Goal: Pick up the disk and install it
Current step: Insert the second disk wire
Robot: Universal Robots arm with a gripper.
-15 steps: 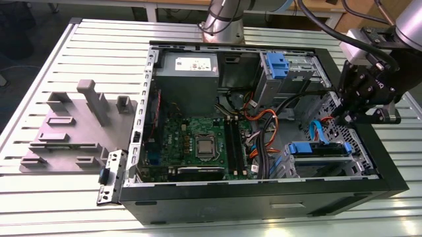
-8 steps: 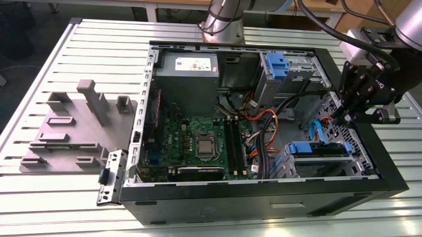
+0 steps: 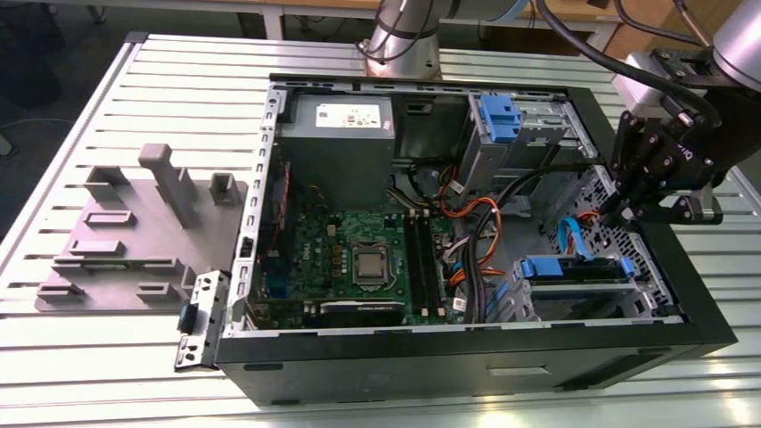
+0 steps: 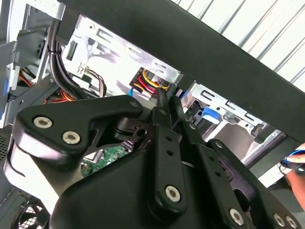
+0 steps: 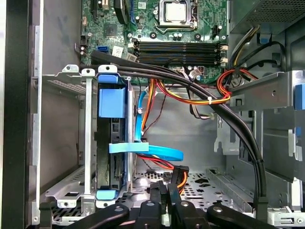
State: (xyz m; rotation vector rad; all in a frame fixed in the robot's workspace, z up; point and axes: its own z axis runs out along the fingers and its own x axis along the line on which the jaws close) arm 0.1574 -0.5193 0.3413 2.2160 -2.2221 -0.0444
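Observation:
The disk [image 3: 573, 269] sits in the metal drive cage [image 3: 523, 299] at the near right corner of the open computer case [image 3: 476, 352]. It is seen edge-on, so its bright blue carrier [image 5: 112, 102] and dark side show. My gripper [image 3: 621, 212] hangs over the case's right wall, above and apart from the disk. In the first wrist view my gripper [image 5: 164, 193] looks down into the case beside the cage. Its fingers [image 4: 162, 102] stand together, shut on something thin.
Black, orange and blue cables [image 5: 190, 95] run past the cage. The motherboard [image 3: 356, 259] fills the case's middle, a grey power supply [image 3: 339, 120] lies at the back, and a blue clip [image 3: 500, 116] sits in the upper bay. A grey fixture block [image 3: 131, 232] stands left.

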